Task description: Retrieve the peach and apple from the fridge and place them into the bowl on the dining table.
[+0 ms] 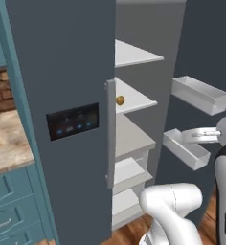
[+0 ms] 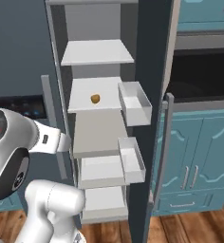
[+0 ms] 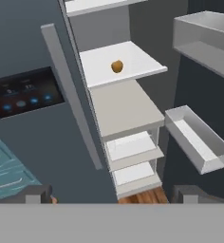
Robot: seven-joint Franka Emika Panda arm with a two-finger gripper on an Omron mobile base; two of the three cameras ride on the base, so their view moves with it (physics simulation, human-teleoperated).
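Fridge (image 2: 19, 57) stands with its right door swung open, left door shut; dark slate-grey matte skin, a long grey vertical handle (image 1: 110, 134) on the shut door beside a black control panel (image 1: 73, 120) with small blue lights. Inside: flat white shelves stacked in a narrow column, with white drawers lower down. One small round orange-tan fruit (image 3: 116, 66) sits alone on the second shelf (image 3: 128, 59) from the top, near its middle; too small to say for certain whether it is the peach or the apple, and I make out no second fruit. Open door carries two boxy translucent-white door bins (image 2: 135, 102), thin-walled, nothing visible in them. Claw (image 3: 111, 193) is spread wide and holds nothing; its two dark tips rise at the bottom of the hand view, well short of the shelves and aimed into the compartment, with the fruit well above the line of the tips. Judgement: the retrieval is at its start, the door already open, the reach for the first fruit not yet made. Next move calls for raising the hand to shelf height, advancing between shut-door edge and door bins, then closing on a smooth round body that may roll on the slick shelf. Bowl and table are behind the cameras.
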